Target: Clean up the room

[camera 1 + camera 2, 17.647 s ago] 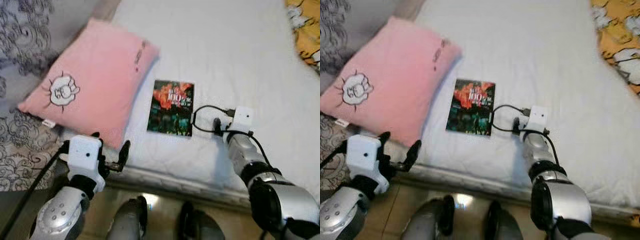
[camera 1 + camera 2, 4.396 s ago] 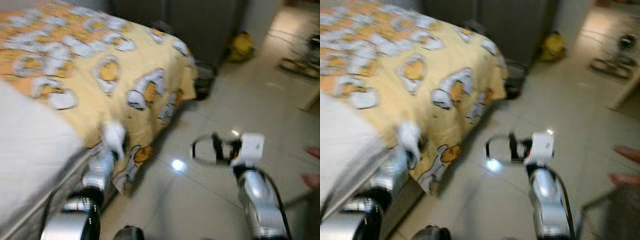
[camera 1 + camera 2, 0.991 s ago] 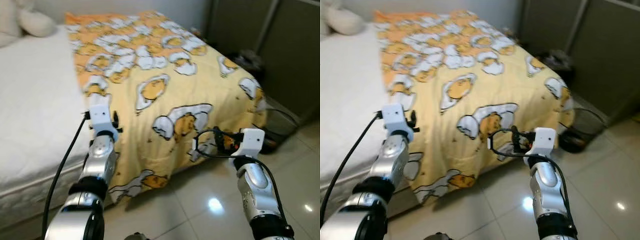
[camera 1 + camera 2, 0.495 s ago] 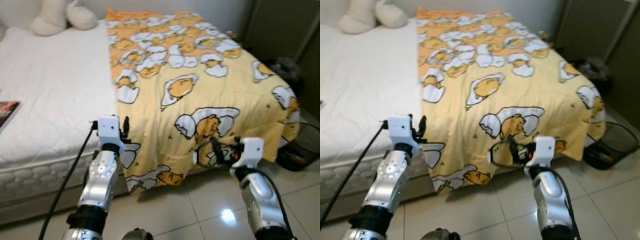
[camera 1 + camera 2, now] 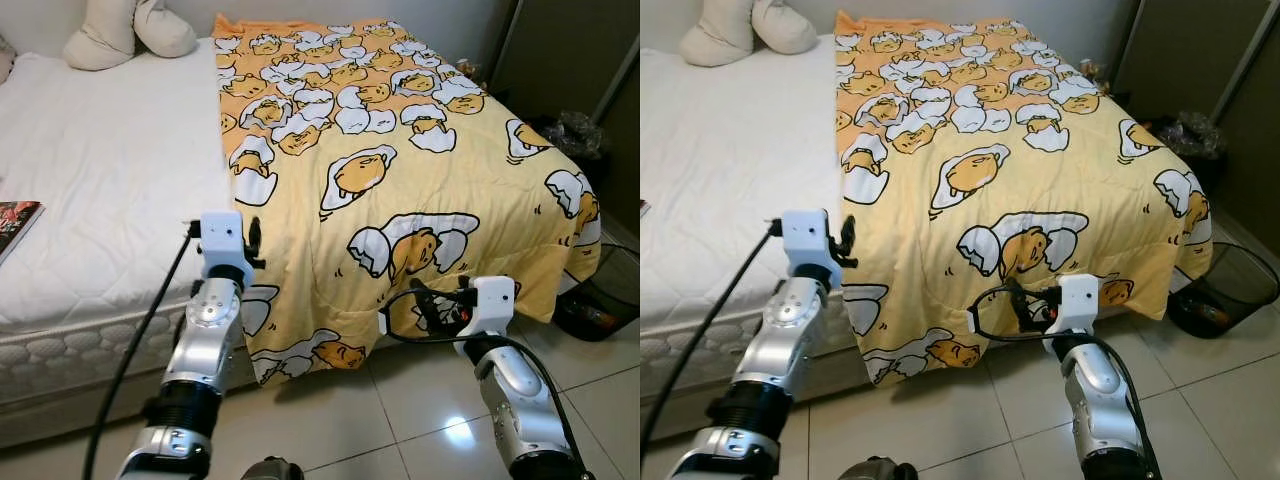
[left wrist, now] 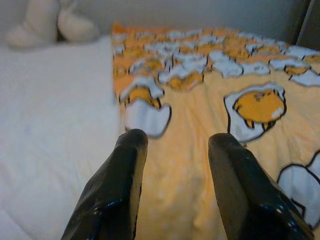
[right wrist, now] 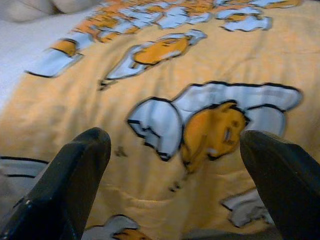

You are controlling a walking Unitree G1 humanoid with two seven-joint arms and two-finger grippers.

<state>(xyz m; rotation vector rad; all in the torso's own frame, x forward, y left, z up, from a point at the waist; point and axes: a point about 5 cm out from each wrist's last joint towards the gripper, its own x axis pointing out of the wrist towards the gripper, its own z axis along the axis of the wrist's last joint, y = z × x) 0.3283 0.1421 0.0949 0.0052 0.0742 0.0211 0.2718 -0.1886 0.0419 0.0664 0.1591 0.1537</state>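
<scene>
Nearest the robot, over the pale tiled floor [image 5: 420,420], the right gripper [image 7: 170,165] hangs just short of the blanket's draped near edge, fingers [image 7: 70,175] spread wide and holding nothing. To its left, the left gripper [image 6: 172,165] sits at the bed's near side, where white mattress [image 5: 110,200] meets the yellow egg-print blanket [image 5: 400,170]; its fingers [image 6: 117,185] stand moderately apart, also empty, with the blanket's left border lying beyond and between them. That blanket covers the right half of the bed and spills over its near and right sides. A book [image 5: 15,222] lies on the mattress at the view's left edge. Farther right, a black wire wastebasket [image 5: 1225,290] stands on the floor. Two cream pillows [image 5: 130,28] rest at the far end.
</scene>
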